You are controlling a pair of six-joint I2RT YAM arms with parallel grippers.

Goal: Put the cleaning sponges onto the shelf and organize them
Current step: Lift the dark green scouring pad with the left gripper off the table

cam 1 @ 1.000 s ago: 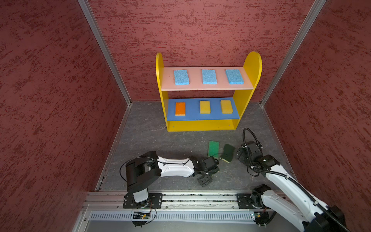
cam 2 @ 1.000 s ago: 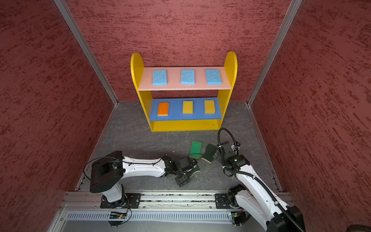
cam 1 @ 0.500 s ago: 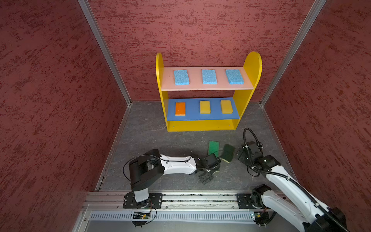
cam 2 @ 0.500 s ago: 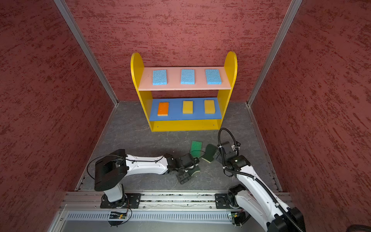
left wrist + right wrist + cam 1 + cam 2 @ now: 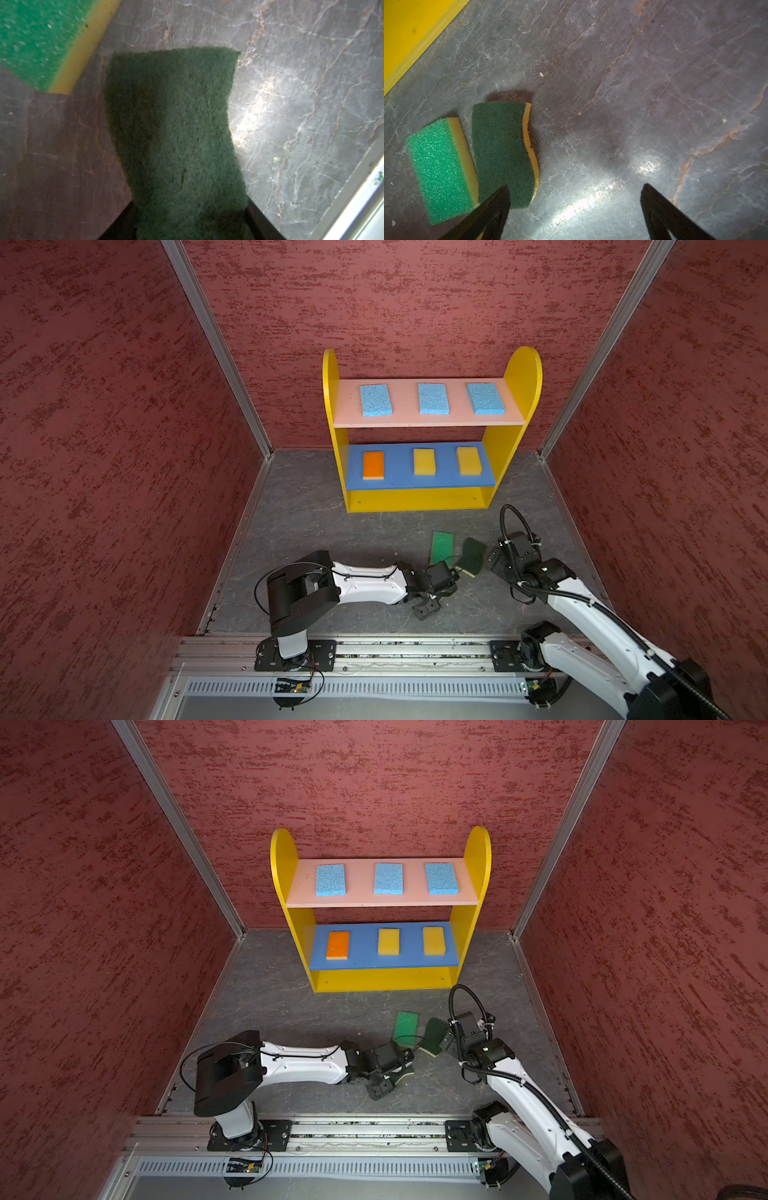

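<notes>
Nearest to the rail, the left gripper point(image 5: 190, 205) lies low over the grey surface point(image 5: 654, 104). A second ago its jaws were wider; they have now come in around a dark green sponge point(image 5: 174, 128). In the left wrist view they stand against both long sides of it and pinch it, though this view is too close to say how firm the hold is. The sponge is not yet lifted from the surface.

A little farther, the right gripper point(image 5: 576, 186) hovers with its jaws spread wide and empty, as it was before. One jaw is just over the corner of the second dark green sponge point(image 5: 500, 149). The bright green sponge point(image 5: 440, 166) lies just beside that one. Neither of them has moved.

At the back wall stands the shelf point(image 5: 521, 377), unchanged. Three light blue sponges point(image 5: 433, 398) are in a row on the pink board point(image 5: 407, 420). The orange-topped sponge point(image 5: 373, 465) and two yellow sponges point(image 5: 424, 461) are on the blue board point(image 5: 399, 481).

So six of the nine are placed, and the closing jaws mean that the pick of the seventh has begun. Likely the three green ones belong on the bottom level.
</notes>
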